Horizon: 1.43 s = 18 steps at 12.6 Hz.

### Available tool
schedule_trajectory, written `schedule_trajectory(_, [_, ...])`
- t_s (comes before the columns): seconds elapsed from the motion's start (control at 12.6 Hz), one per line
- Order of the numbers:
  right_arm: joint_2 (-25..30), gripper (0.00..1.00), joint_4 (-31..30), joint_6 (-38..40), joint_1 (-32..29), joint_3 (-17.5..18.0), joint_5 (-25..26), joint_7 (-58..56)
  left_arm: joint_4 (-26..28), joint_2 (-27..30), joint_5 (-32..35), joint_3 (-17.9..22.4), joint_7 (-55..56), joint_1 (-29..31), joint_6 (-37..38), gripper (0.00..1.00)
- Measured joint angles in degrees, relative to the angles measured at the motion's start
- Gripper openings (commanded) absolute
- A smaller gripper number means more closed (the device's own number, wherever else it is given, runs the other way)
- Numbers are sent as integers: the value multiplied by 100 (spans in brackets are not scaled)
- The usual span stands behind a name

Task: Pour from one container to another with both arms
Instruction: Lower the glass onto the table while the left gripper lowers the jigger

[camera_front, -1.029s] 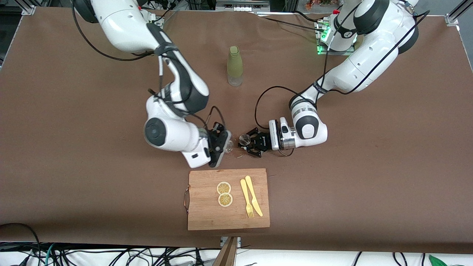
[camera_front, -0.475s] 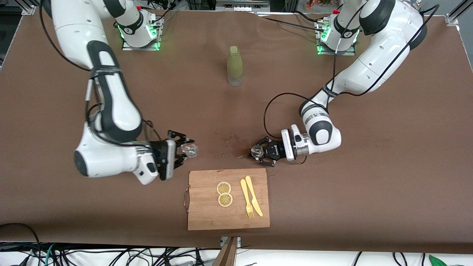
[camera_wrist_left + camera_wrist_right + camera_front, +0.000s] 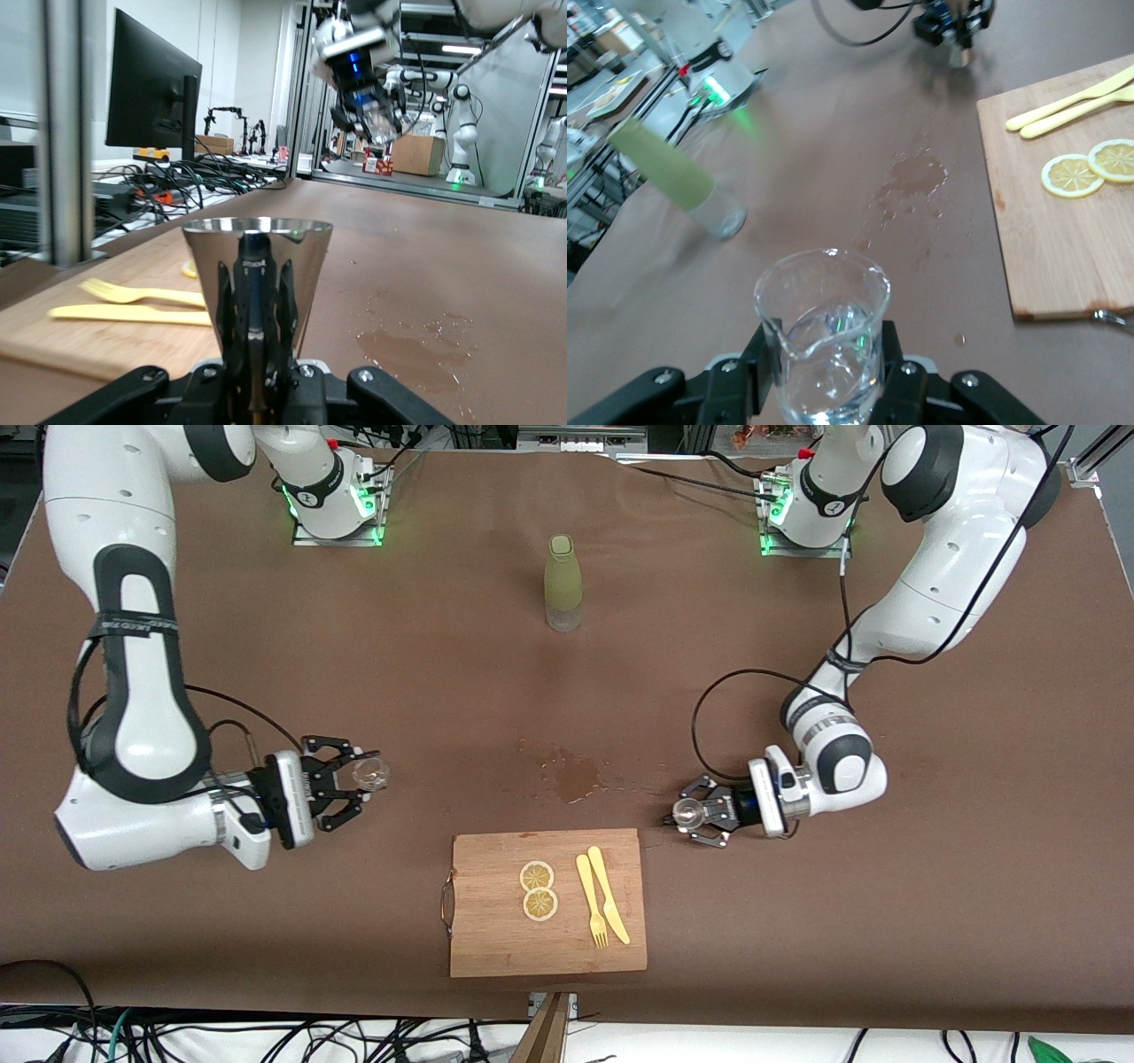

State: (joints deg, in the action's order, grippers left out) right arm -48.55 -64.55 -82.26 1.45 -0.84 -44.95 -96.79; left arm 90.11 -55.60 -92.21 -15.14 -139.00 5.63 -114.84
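Observation:
My right gripper [image 3: 361, 778] is shut on a clear glass beaker [image 3: 371, 774] with a pouring lip, over the brown table cover toward the right arm's end. In the right wrist view the beaker [image 3: 824, 323] stands between the black fingers [image 3: 744, 381]. My left gripper [image 3: 689, 813] is shut on a shiny metal cone-shaped cup [image 3: 683, 811], over the cover toward the left arm's end. That cup [image 3: 257, 257] fills the middle of the left wrist view, mouth up. The two containers are far apart.
A wet spill [image 3: 578, 776] darkens the cover between the grippers. A wooden cutting board [image 3: 496, 948] nearer the camera carries two lemon slices [image 3: 538, 890], a yellow fork [image 3: 591, 901] and a knife [image 3: 609, 895]. A green-sleeved bottle [image 3: 563, 583] stands between the bases.
Both arms have swung apart from the middle of the table, each carrying its container toward its own end. The wet patch where they met now shows.

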Motion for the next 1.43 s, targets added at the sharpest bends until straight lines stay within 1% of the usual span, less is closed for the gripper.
schedule_trajectory(0.24, [-75, 18, -510, 210, -529, -5, 0, -1446, -10, 310, 717, 555, 542, 287, 594, 0])
schedule_trajectory(0.4, [-166, 18, -791, 246, -826, -13, 8, -2292, -9, 433, 849, 935, 688, 464, 1171, 0])
schedule_trajectory(0.55, [-318, 18, -1005, 246, -1101, -24, 55, -3064, 3, 436, 962, 1312, 760, 567, 1718, 0])
schedule_trajectory(0.79, [-628, 18, -1091, 232, -1495, -40, 259, -3842, 3, 436, 1253, 2044, 997, 711, 2644, 0])
schedule_trajectory(0.87, [-711, 18, -1093, 216, -1614, -43, 330, -3973, 4, 436, 1356, 2250, 1028, 789, 2812, 0])
schedule_trajectory(0.95, [-768, 22, -1093, 175, -1719, -45, 363, -4072, 9, 436, 1460, 2400, 1032, 883, 2881, 0])
schedule_trajectory(1.11, [-823, 22, -1094, 81, -1872, -46, 374, -4160, 43, 427, 1559, 2524, 1028, 1054, 2918, 0])
schedule_trajectory(1.43, [-983, 22, -1095, -142, -1952, -45, 379, -4239, 118, 323, 1562, 2651, 832, 1110, 2915, 0])
